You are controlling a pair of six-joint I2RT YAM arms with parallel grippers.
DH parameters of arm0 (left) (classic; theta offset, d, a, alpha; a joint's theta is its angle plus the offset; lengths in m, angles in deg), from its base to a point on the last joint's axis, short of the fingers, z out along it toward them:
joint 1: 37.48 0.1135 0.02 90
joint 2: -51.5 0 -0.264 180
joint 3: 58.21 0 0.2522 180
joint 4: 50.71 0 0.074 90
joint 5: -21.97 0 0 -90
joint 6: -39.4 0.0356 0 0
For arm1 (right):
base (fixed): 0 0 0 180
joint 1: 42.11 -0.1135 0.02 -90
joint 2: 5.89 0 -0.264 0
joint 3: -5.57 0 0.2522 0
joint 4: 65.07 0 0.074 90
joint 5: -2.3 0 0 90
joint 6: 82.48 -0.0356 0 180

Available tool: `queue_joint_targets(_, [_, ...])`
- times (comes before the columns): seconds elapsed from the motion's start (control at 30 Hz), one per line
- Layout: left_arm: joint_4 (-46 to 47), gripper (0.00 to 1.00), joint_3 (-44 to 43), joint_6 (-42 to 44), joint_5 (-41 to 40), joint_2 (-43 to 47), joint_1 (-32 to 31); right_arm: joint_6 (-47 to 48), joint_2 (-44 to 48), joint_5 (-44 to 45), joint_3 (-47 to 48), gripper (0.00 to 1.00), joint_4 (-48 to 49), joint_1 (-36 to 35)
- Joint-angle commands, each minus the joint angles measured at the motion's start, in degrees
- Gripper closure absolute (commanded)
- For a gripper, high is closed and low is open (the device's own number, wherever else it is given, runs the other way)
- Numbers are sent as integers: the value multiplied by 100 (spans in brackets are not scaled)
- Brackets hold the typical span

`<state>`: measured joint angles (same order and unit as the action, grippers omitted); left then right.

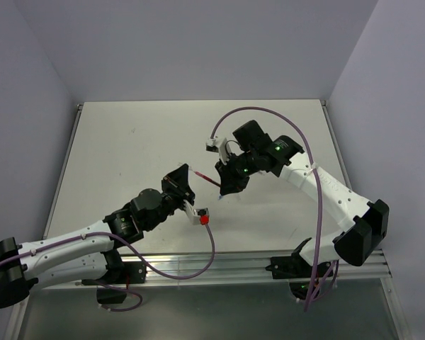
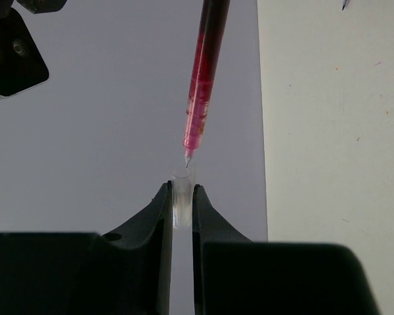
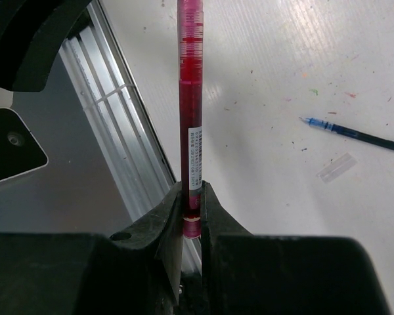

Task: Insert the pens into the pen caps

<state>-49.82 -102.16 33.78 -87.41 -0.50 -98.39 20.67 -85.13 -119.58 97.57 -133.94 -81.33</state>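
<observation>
The left gripper [image 2: 182,189] was clenched on a clear cap [image 2: 182,203] and the right gripper [image 3: 192,193] was clamped near the back end of the red pen [image 3: 190,98] — its tip hung just at the cap's mouth, not yet inside, both above the table [image 1: 127,142]. To seat it well, the pen's slight lean probably needed straightening onto the cap's line before a slow, straight push — a skewed shove could pop the cap loose.
</observation>
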Motion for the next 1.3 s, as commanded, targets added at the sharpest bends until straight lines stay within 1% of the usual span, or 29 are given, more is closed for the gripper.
queue_joint_targets(0.0, [38, 100, -65, -106, -14, 147, -36, -14, -12, 68, 60, 100, 27, -15])
queue_joint_targets(0.3, [-77, 100, 13, -62, 13, 191, -123, -23, -47, -55, 201, 100, 9, -15])
queue_joint_targets(0.47, [37, 100, 110, 0, 13, 165, -202, -14, -109, -117, 236, 100, -8, -24])
queue_joint_targets(0.77, [20, 100, 14, 61, 48, 86, -264, 48, -188, -257, 271, 100, -26, -33])
queue_joint_targets(1.07, [-164, 100, -31, 122, 4, 103, -527, 56, -337, -380, 552, 100, -26, -50])
queue_joint_targets(1.2, [-51, 100, 58, 316, 13, 130, -712, 100, -416, -565, 763, 100, -17, -50])
queue_joint_targets(1.27, [2, 100, -29, 264, -48, 42, -756, 127, -504, -644, 851, 100, -8, -50])
